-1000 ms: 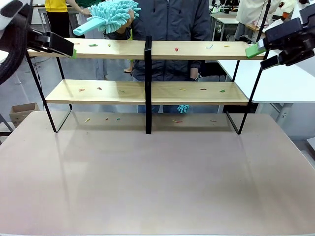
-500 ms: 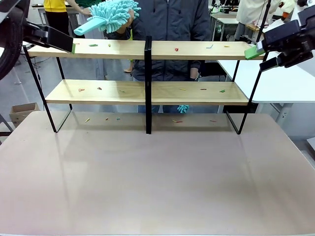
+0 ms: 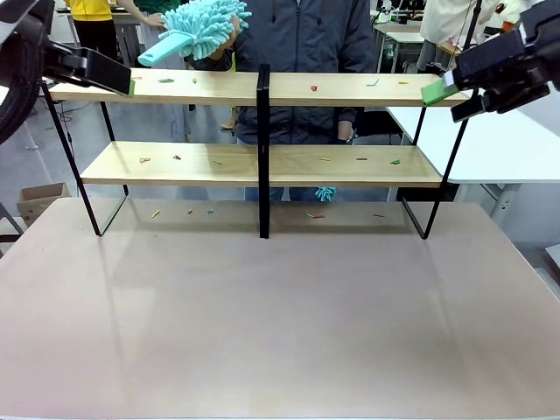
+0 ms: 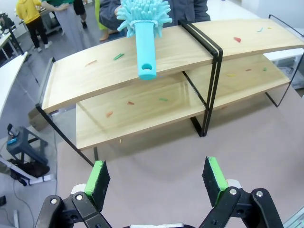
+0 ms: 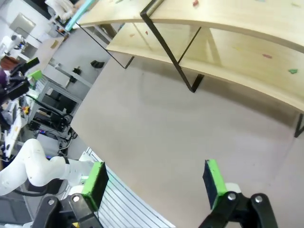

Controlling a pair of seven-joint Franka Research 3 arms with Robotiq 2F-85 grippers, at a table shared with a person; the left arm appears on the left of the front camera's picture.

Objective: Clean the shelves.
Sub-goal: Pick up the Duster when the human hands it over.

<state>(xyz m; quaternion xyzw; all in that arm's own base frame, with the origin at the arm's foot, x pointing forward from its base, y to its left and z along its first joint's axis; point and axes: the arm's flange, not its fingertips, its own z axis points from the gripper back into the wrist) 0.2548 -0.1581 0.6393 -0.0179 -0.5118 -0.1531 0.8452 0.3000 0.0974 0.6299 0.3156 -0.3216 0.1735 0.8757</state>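
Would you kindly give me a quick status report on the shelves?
Left pincer open, empty. Right pincer open, empty. Shelves strewn with coloured scraps, both boards. Person holds teal duster over top board, left end.

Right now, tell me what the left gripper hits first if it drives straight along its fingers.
Probably the shelves, near the lower board's front edge, or the table before it; depth is unclear. The left gripper points below the duster handle.
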